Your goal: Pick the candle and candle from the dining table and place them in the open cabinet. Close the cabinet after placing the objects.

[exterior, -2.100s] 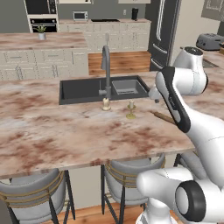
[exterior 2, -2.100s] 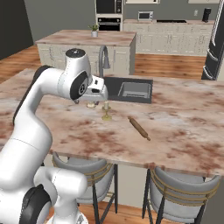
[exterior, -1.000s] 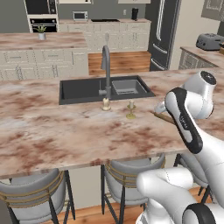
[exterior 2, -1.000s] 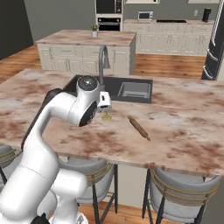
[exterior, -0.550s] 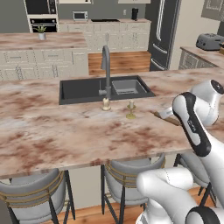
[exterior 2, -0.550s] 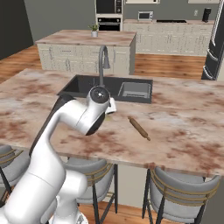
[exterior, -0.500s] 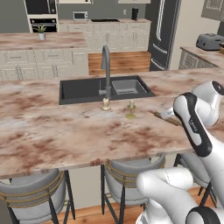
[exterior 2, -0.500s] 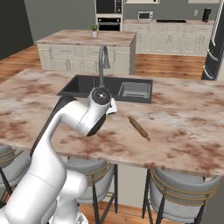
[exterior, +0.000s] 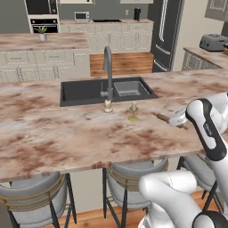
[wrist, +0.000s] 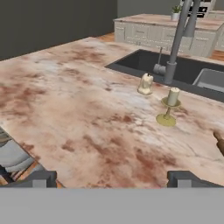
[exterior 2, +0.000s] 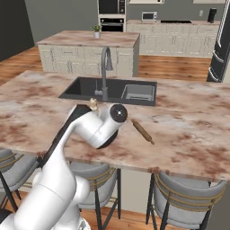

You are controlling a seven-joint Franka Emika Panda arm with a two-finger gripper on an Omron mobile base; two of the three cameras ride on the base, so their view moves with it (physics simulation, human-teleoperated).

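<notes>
On the dining table [exterior: 67, 133], just in front of the sink, stand both candles. The stubby candle [exterior: 107, 106] is beside the tap's foot. The candle on a slim brass candlestick [exterior: 132, 112] is a little to its right. The hand view looks across the table [wrist: 65, 100] at them from low near the front edge, with the stubby candle [wrist: 145, 84] left of the candlestick candle [wrist: 169, 106]. My gripper [wrist: 112, 179] is open and holds nothing, well short of both. The stubby candle [exterior 2: 93, 104] peeks over my arm in the right base view. No open cabinet is in view.
A wooden rolling pin [exterior 2: 143, 131] lies on the table right of the candles. The dark sink [exterior: 104, 90] and curved grey tap [exterior: 108, 67] stand right behind them. Grey stools [exterior: 33, 202] sit under the front edge. A marble island [exterior 2: 90, 40] stands behind.
My arm has swung down and to the right, from high over the table to low at its front right edge. The candles have not moved and the jaws have stayed open.
</notes>
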